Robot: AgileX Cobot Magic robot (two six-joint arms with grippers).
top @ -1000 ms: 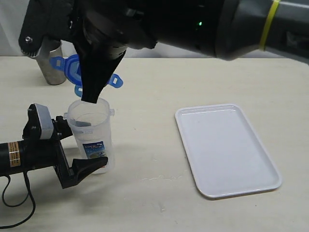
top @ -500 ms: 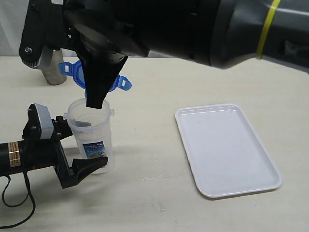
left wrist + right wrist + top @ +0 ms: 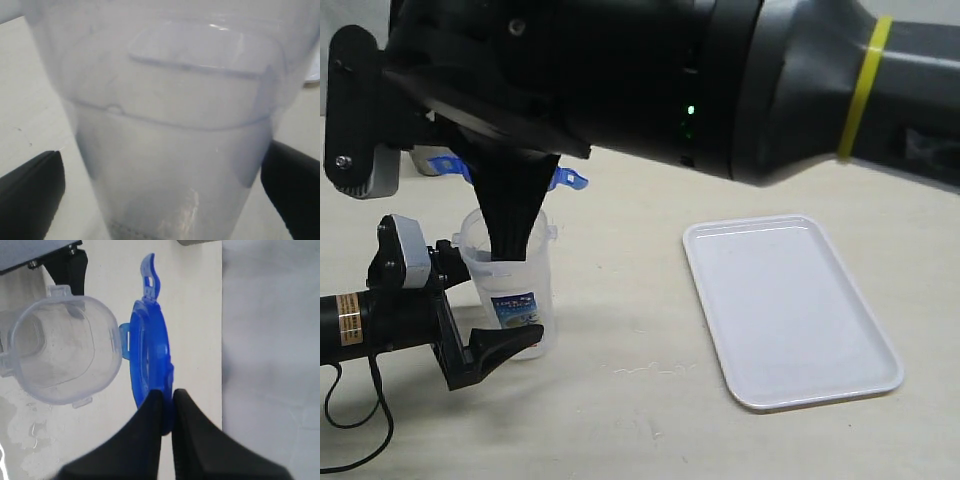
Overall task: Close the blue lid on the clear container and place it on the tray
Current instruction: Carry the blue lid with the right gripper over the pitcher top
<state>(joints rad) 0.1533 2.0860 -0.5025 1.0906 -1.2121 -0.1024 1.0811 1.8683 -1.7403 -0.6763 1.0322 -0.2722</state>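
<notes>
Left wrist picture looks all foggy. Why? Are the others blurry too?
Left wrist view: the container sits too close, so it blurs, with faint shiny streaks. Exterior view: the right arm looms big and dark; the tray looks sharp. Right wrist view: the lid is sharp.

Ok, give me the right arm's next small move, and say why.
Probably shift the blue lid over the open mouth of the clear container and tilt it flat: the right gripper pinches the lid's edge, and the lid hangs steeply tilted beside the rim, not above it.
</notes>
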